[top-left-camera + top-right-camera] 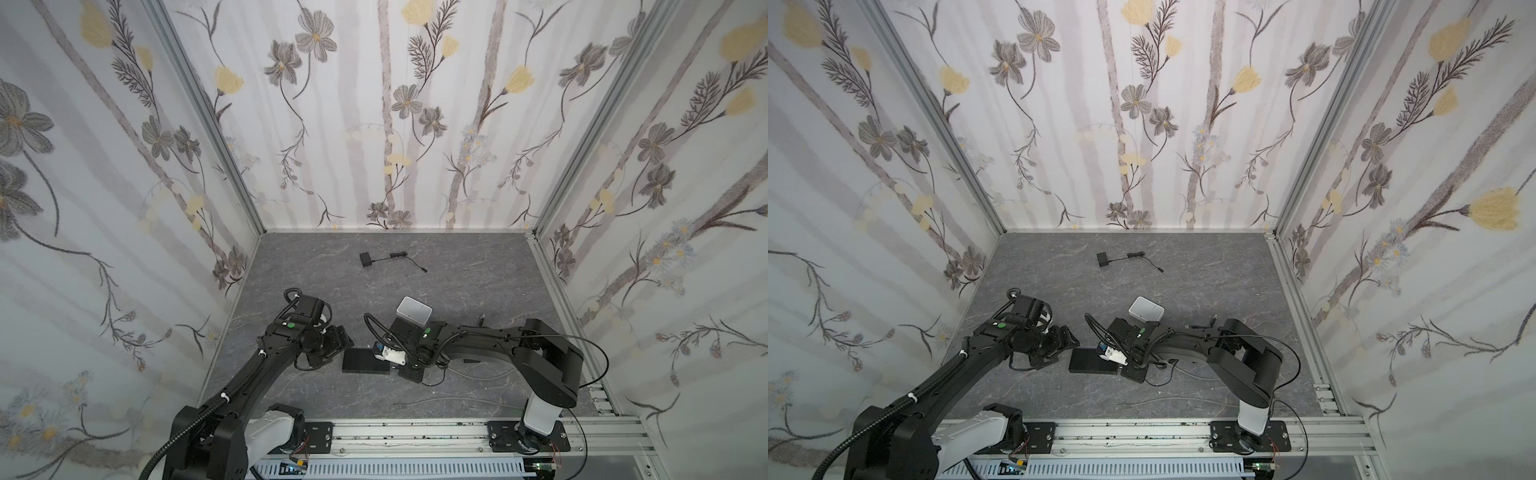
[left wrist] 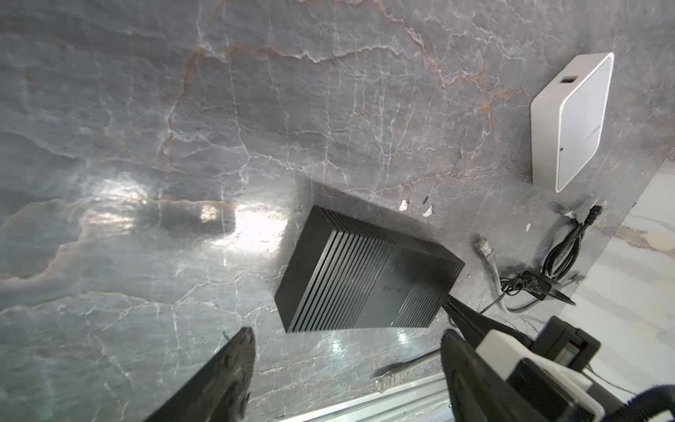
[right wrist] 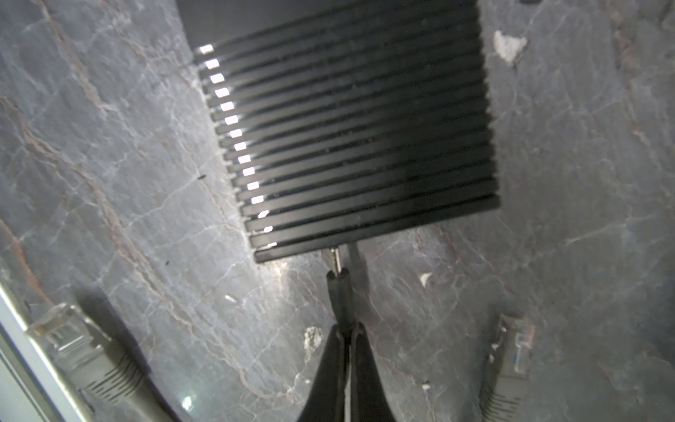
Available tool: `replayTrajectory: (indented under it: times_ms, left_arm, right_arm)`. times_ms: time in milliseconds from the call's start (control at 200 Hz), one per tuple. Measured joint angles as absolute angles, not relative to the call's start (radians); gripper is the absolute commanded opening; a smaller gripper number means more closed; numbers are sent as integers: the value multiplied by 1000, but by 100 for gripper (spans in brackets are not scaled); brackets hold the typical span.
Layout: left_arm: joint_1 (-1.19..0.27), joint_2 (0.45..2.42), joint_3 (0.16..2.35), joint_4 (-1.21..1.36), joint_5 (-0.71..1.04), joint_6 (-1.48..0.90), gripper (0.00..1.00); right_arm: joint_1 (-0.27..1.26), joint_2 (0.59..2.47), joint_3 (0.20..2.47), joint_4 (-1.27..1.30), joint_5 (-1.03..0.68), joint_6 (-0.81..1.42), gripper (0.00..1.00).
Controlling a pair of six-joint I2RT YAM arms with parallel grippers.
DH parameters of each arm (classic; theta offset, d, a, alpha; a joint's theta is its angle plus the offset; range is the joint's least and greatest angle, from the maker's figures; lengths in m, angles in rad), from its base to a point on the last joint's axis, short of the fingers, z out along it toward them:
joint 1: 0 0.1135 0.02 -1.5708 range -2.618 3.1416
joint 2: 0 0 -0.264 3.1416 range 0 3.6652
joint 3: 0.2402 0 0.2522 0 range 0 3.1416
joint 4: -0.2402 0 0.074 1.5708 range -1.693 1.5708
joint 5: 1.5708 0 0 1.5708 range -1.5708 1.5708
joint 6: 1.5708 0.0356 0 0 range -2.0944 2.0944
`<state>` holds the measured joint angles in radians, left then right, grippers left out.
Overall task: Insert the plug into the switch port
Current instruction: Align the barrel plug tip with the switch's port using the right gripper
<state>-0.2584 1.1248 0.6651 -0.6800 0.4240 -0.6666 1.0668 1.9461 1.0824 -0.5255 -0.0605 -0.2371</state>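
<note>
Black metal-tipped plug point(image 3: 339, 292), pinched in right claw point(image 3: 347, 329), reaches ribbed black box point(image 3: 347, 128); left claw point(image 2: 345, 334) gapes empty

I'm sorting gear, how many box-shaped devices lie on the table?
3: a ribbed black box front centre; a flat white rounded box just behind it; a small black corded block near the back wall. More may be hidden.

our arms point(image 1: 245, 374) are black, white at the base; green dots point(image 1: 291, 325) behind left gripper point(image 2: 347, 336) and right gripper point(image 3: 347, 332); ribbed cables point(image 1: 183, 432).
</note>
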Motion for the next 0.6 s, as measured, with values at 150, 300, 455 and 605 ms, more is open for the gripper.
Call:
replayTrajectory:
  times_ms: [150,300,455,605]
  left_arm:
    - [-258,1182,646,-600,439,-675,83]
    - [-258,1221,620,-540,445,-678,84]
    - [-258,1250,599,-495,449,-684,83]
    - [-262,1256,590,-472,449,-685,83]
  right_arm:
    - [1074,1962,1103,-527,-50,-237,0]
    - [1081,1982,1124,-527,-44,-237,0]
    - [1088,1996,1141,-527,-41,-237,0]
    - [1092,1995,1151,-527,-41,-236,0]
